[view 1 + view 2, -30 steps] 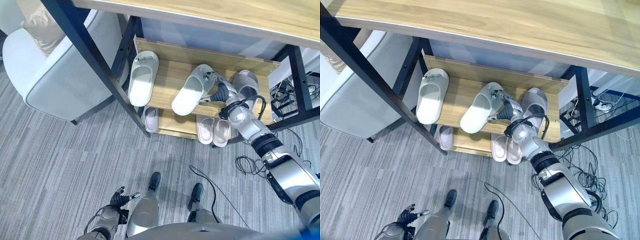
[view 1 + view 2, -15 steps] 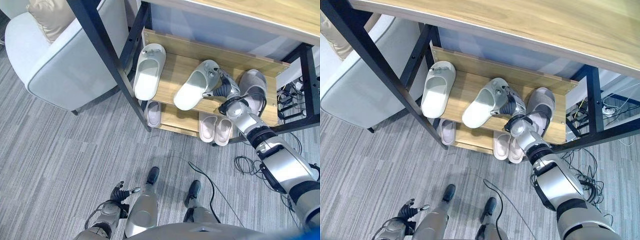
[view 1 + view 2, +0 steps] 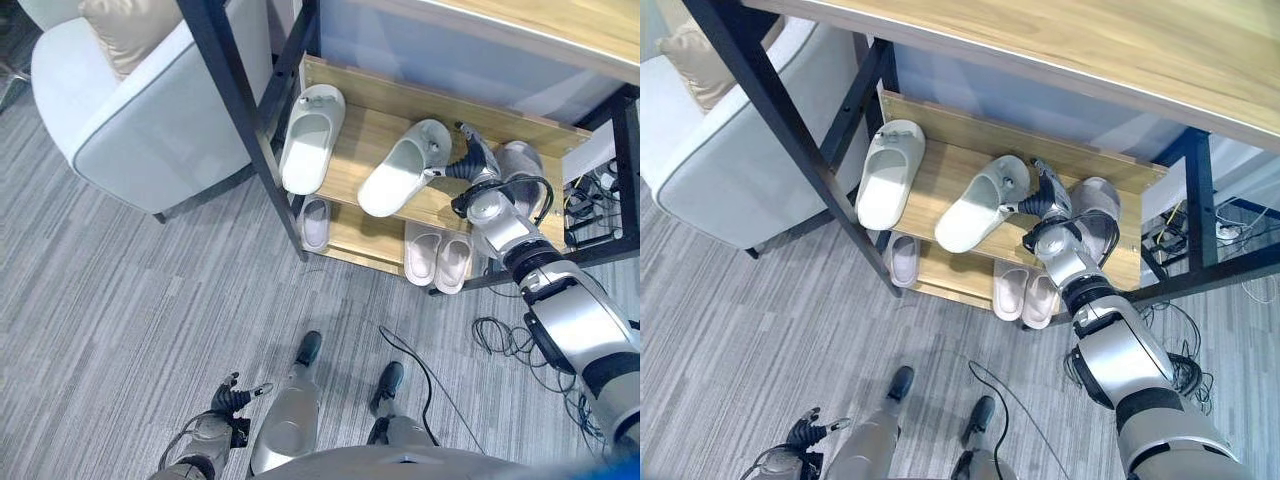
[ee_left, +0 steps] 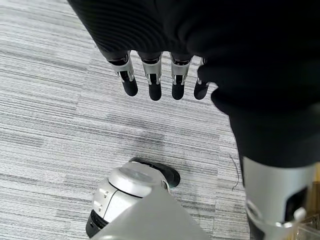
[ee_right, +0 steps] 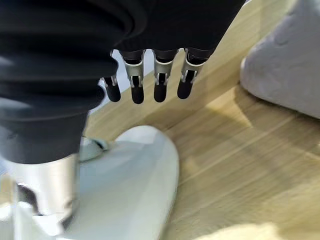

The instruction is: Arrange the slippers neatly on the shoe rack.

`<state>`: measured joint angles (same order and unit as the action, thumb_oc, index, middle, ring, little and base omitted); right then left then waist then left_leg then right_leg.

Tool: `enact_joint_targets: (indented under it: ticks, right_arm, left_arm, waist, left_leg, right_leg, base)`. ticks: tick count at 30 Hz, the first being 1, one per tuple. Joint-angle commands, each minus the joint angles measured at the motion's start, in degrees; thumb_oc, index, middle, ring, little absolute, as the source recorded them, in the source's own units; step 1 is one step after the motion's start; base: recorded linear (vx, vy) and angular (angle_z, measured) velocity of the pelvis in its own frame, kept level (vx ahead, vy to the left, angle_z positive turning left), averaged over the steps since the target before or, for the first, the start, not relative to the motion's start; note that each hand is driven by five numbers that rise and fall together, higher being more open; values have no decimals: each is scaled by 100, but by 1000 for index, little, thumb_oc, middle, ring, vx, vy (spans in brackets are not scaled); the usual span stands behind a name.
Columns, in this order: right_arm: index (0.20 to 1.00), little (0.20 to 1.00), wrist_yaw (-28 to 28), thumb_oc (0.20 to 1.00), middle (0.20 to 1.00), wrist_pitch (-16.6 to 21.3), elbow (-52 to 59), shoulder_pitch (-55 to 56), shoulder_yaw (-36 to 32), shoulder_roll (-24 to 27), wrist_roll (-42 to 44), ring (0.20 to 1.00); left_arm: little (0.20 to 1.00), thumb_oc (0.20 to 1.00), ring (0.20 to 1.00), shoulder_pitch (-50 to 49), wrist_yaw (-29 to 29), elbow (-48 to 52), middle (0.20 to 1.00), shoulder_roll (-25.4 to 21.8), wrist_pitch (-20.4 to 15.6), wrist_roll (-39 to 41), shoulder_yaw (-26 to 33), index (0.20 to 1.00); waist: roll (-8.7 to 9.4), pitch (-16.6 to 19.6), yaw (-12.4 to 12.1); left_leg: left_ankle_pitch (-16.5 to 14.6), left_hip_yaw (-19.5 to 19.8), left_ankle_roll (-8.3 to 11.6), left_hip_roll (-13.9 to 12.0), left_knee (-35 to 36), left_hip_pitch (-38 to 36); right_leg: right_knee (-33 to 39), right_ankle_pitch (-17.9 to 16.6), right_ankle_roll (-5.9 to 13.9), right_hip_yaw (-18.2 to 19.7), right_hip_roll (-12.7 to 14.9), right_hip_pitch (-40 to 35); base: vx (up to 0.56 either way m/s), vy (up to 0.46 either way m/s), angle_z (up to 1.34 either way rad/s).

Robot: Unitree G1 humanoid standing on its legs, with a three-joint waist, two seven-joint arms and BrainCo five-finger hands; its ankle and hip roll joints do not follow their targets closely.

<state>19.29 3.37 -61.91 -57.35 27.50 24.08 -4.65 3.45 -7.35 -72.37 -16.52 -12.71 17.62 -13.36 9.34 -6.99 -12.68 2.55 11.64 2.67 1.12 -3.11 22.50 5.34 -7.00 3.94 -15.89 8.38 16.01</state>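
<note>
L hand (image 3: 232, 398): low by floor, fingers straight, holds nothing
armchair (image 3: 130, 110): left of rack
shoe rack (image 3: 440, 208): wooden, under table
L slipper (image 3: 311, 139): white, top shelf, left end
mid slipper (image 3: 405, 168): white, top shelf, angled
R hand (image 3: 1048, 195): fingers straight, relaxed, by mid slipper's toe end
grey slipper (image 3: 520, 170): top shelf, right
pink pair (image 3: 438, 255): lower shelf

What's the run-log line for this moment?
right hand: open, at angled pale green slipper's toe | grey slipper: beside | left hand: idle, open | shoe rack: pair unaligned
</note>
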Motion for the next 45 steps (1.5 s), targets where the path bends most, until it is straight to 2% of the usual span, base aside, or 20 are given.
enact_joint_targets:
  ticks: [1, 10, 27, 28, 29, 30, 37, 41, 45]
  right_arm:
    - [1000, 1000, 85, 1000, 1000, 143, 149, -474, 33, 220, 193, 1000]
    - [1000, 1000, 76, 1000, 1000, 162, 187, -538, 49, 139, 286, 1000]
    - [1000, 1000, 17, 1000, 1000, 120, -389, -928, 237, -69, 268, 1000]
    - [589, 589, 2, 589, 589, 82, -480, -970, 292, -70, 175, 589]
    - [344, 344, 1, 344, 344, 70, -531, -980, 305, -78, 142, 344]
    - [200, 200, -22, 200, 200, 38, -692, -990, 345, -105, 73, 200]
    - [200, 200, 98, 200, 200, -11, -845, -926, 366, -31, -135, 200]
    - [200, 200, 423, 200, 200, -7, -275, -1004, 343, 153, -377, 200]
    - [200, 200, 497, 200, 200, -8, -25, -1150, 351, 169, -424, 200]
  left_arm:
    - [1000, 1000, 1000, 230, 42, -394, 1000, -73, -32, 225, -70, 1000]
    - [1000, 1000, 1000, 306, 111, -382, 1000, -120, -24, 302, -70, 1000]
    - [1000, 1000, 1000, 401, 148, -391, 1000, -216, -24, 428, -105, 1000]
    - [1000, 1000, 1000, 396, 159, -382, 1000, -227, -29, 439, -105, 1000]
    - [1000, 1000, 1000, 392, 164, -380, 1000, -230, -30, 436, -108, 1000]
    - [1000, 1000, 1000, 380, 167, -384, 1000, -234, -27, 405, -127, 1000]
    - [1000, 1000, 1000, 439, 174, -362, 1000, -242, -12, 356, -177, 1000]
    - [1000, 1000, 1000, 500, 156, -360, 1000, -184, -2, 395, -140, 1000]
    - [1000, 1000, 1000, 538, 146, -367, 1000, -160, -9, 454, -156, 1000]
  waist:
    - [31, -123, -30]
    - [67, -134, -38]
    - [158, -215, -214]
    - [162, -217, -237]
    - [163, -220, -248]
    - [165, -221, -275]
    - [147, -234, -291]
    - [78, -256, -194]
    - [78, -240, -157]
  left_leg:
    - [3, 422, 137, 101, 811, -293]
    - [8, 418, 149, 106, 811, -247]
    - [33, 500, 192, 129, 811, -119]
    - [36, 509, 196, 135, 811, -106]
    - [37, 511, 196, 138, 811, -106]
    - [39, 523, 197, 145, 811, -110]
    - [42, 527, 199, 153, 811, -95]
    - [40, 475, 196, 143, 811, -95]
    - [38, 480, 193, 138, 811, -76]
  right_leg:
    - [-34, 569, 462, -157, 80, -470]
    - [-34, 563, 467, -182, 90, -426]
    - [-34, 585, 470, -285, 68, -360]
    - [-34, 589, 469, -311, 70, -357]
    - [-34, 587, 470, -317, 71, -358]
    - [-34, 593, 472, -325, 70, -365]
    - [-34, 587, 480, -351, 87, -370]
    - [-34, 563, 486, -299, 98, -336]
    - [-34, 552, 492, -290, 105, -315]
  base:
    - [-5, 5, 4]
    - [0, 0, 0]
    - [6, -1, 2]
    - [14, 5, 5]
    - [25, 3, 6]
    - [25, 2, 5]
    - [6, 0, 1]
    - [-12, 23, -1]
    - [-5, 17, -2]
